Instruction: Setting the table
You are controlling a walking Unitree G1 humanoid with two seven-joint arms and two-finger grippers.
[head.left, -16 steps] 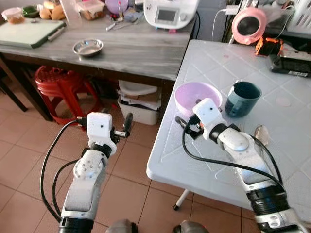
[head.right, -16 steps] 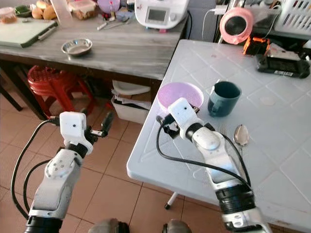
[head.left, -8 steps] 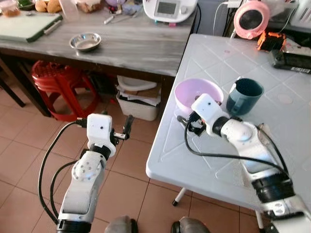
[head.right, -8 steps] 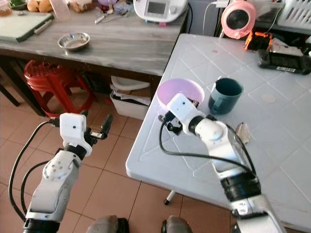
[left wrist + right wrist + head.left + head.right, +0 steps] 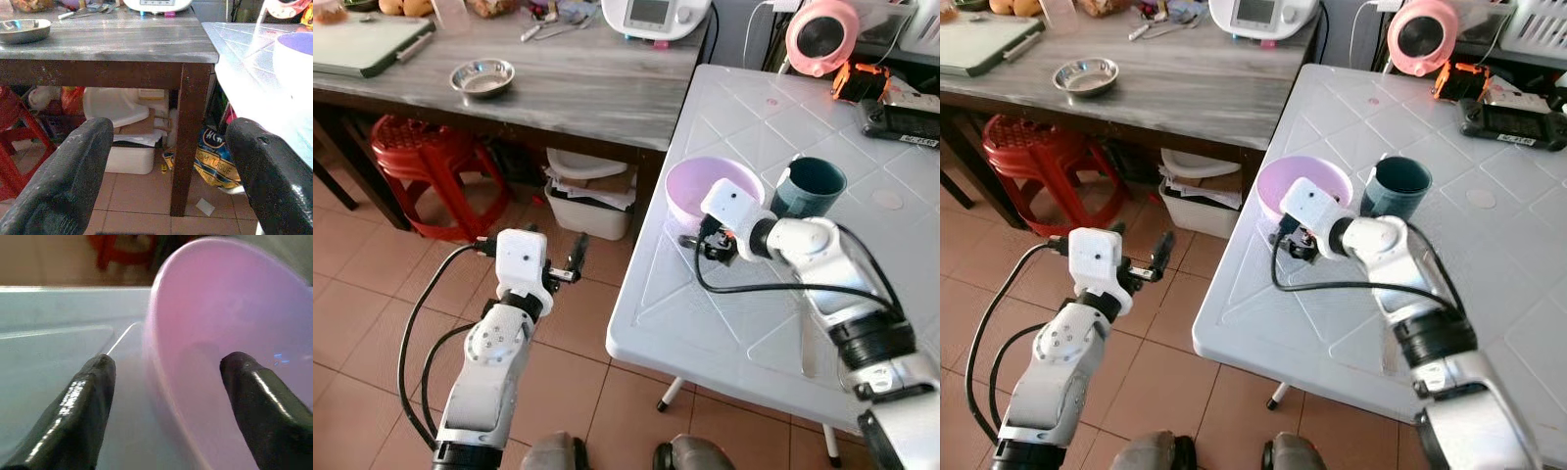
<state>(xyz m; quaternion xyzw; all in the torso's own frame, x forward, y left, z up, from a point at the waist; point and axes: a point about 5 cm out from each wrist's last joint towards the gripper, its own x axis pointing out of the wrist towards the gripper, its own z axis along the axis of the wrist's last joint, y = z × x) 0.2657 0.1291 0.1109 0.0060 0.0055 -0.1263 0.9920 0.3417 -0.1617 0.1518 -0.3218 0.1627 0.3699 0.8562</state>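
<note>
Right gripper (image 5: 161, 396) is taking hold of the bowl (image 5: 710, 186) — fingers (image 5: 85, 406) apart, straddling its rim. Next, I'd say: close and lift.

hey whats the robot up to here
It is setting a white table. The right gripper is at the pink bowl, fingers open, one inside the rim and one outside, not yet shut on it. A teal mug stands just beside the bowl. The left gripper hangs open over the floor, off the table's edge, holding nothing.
</note>
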